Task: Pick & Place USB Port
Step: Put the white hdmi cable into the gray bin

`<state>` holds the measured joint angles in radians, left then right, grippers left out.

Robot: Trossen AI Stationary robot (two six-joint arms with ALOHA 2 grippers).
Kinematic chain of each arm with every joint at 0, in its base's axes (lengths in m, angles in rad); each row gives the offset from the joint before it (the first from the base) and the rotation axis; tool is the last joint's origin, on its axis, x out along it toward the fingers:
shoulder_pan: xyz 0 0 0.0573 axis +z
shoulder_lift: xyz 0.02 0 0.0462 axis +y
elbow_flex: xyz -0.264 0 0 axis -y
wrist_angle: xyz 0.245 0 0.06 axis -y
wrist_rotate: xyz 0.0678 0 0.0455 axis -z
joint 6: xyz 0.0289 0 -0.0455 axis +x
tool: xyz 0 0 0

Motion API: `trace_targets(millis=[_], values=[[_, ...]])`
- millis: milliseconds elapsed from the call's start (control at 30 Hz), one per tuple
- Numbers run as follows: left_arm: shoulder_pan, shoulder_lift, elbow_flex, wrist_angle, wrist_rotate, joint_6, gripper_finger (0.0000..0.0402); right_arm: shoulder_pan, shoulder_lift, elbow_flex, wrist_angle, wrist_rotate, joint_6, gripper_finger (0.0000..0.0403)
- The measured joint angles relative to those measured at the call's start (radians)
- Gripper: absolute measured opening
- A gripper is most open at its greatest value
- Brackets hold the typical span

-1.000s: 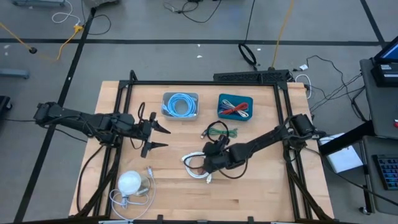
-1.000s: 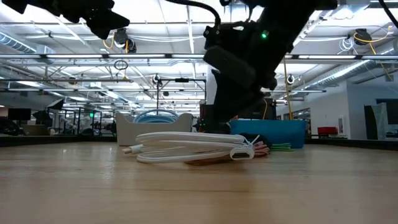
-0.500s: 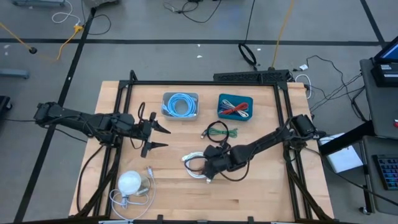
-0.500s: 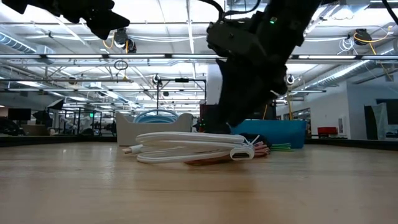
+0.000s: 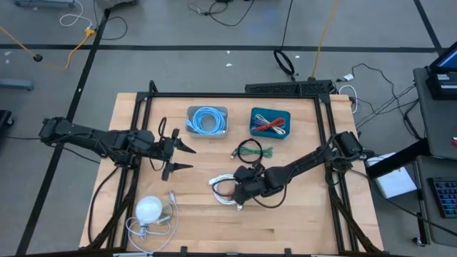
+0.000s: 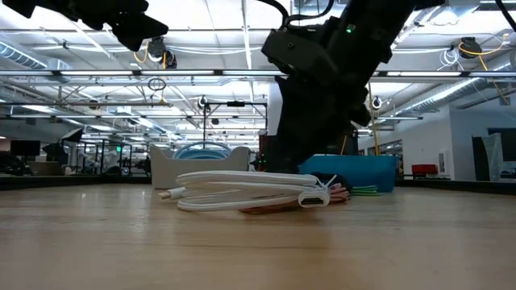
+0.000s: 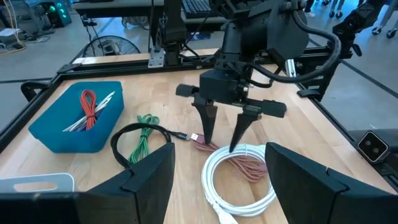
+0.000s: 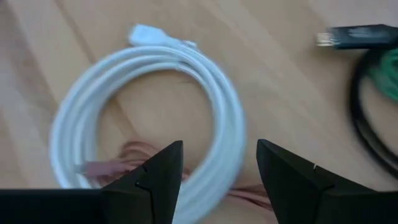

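my right gripper [image 7: 224, 132] spread wide, tips straddling the white coiled usb cable [image 5: 227, 190] mid-table, ready to pinch one strand | pinkish cord [image 7: 239, 168] tangled beneath, may drag | left gripper [image 5: 180, 157] parked open, clear | blue plastic bin [image 5: 270, 123] beyond, probable drop

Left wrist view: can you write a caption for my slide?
Open right gripper poised over a coiled white cable, beside a blue bin of cables.
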<state>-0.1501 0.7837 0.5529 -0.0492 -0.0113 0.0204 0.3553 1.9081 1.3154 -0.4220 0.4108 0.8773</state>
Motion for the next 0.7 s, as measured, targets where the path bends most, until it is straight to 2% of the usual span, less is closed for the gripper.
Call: trace_targets(millis=[167,433,700], values=[[0.0,0.0,0.0,0.0,0.0,-0.001,0.0255,-0.002,0.0,-0.075,0.168,-0.049,-0.004,0.0199],[0.0,0.0,0.0,0.0,-0.001,0.0,0.0255,-0.015,-0.002,-0.145,0.169,-0.047,0.072,0.0199],[0.0,0.0,0.0,0.0,-0.018,0.001,0.0255,-0.024,-0.001,-0.147,0.211,-0.048,0.023,0.0197]])
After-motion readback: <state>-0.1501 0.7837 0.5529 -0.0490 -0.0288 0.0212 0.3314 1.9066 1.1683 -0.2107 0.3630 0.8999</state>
